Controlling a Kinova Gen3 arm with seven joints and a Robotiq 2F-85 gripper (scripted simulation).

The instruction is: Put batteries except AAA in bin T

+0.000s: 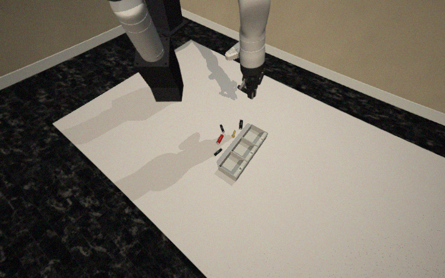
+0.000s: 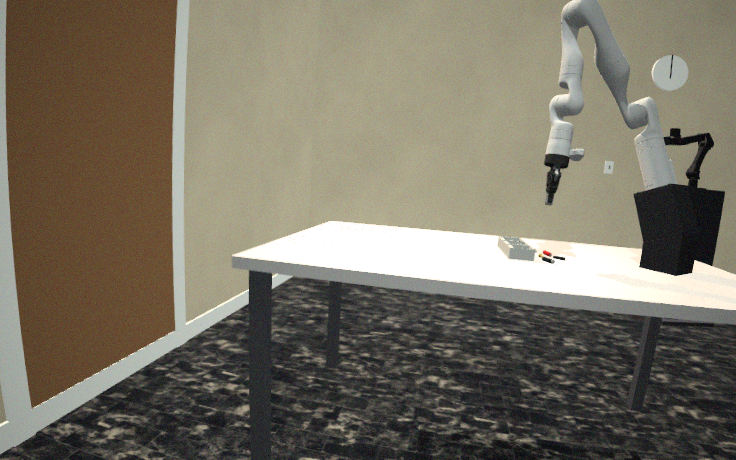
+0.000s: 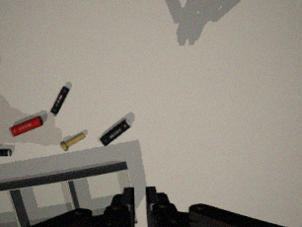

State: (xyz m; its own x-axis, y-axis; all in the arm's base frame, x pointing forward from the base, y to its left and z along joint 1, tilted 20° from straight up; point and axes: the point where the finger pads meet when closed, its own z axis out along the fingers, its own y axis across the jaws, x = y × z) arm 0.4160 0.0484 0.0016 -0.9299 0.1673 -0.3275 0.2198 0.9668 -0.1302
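Several small batteries lie on the white table beside a grey tray of three bins (image 1: 229, 148) (image 2: 515, 247) (image 3: 79, 162). They are a red one (image 1: 220, 139) (image 3: 28, 125) (image 2: 544, 253) and black ones, with a small yellow bolt among them. All the bins look empty. I cannot read their marks. My gripper (image 1: 251, 96) (image 2: 549, 201) (image 3: 140, 199) is shut and empty. It hangs high above the table, over the far end of the tray, pointing down.
The arm's black base block (image 1: 164, 75) (image 2: 678, 227) stands at the table's far end. The table's edges and the dark floor (image 1: 49, 213) lie around it.
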